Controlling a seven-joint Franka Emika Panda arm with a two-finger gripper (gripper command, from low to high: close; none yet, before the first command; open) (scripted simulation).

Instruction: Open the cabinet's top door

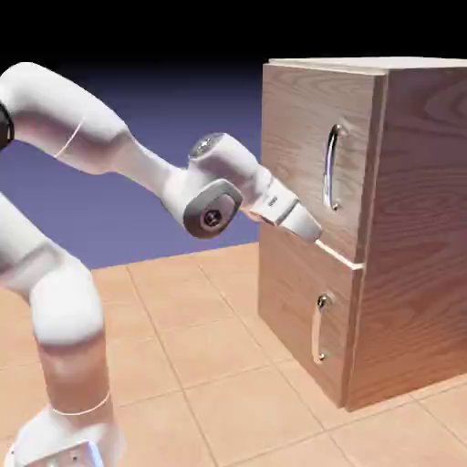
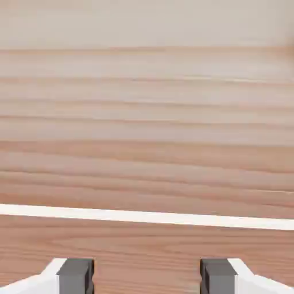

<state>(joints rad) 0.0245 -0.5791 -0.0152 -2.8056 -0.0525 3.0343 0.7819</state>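
The wood-grain cabinet (image 1: 410, 228) stands at the right of the exterior view, with a pale top. Its top door (image 1: 301, 137) carries a long curved silver handle (image 1: 333, 169). My gripper (image 1: 317, 237) points at the cabinet front, close to the pale seam (image 1: 342, 260) between the two doors, below and left of that handle. In the hand view wood grain fills the picture, and the pale seam (image 2: 149, 217) runs across it. My gripper (image 2: 146, 278) is open, its grey fingertips (image 2: 74, 275) wide apart with nothing between them. The handle is out of the hand view.
The shorter lower door (image 1: 292, 310) has a small silver handle (image 1: 319, 328). The cabinet rests on a tan tiled floor (image 1: 210, 365). My white arm (image 1: 109, 146) reaches in from the lower left.
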